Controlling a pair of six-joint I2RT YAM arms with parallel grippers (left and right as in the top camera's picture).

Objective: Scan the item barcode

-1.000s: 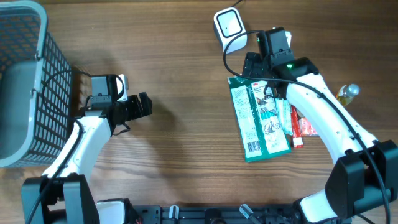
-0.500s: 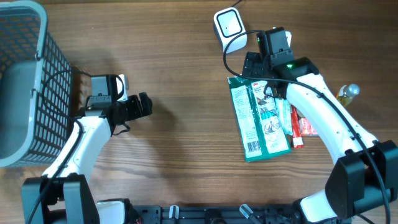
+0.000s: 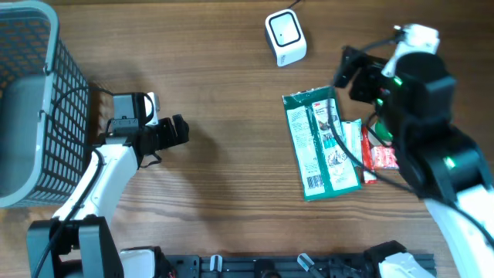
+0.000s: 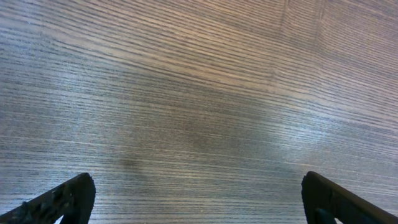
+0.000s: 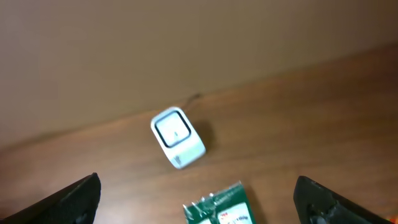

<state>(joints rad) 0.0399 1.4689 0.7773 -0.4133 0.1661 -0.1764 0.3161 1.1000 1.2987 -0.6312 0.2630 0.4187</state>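
We find both arms empty-handed: the left pincer [image 3: 176, 131] spread wide over the worktop [image 3: 231, 193], the right pincer [image 3: 353, 71] likewise released, now high above the green packet [image 3: 320, 143] lying flat near the white barcode scanner [image 3: 285, 36], rising and drawing away.

Overhead looks straight down; left wrist close to table [image 4: 199, 93]; right wrist, higher, also sees scanner [image 5: 178, 138]
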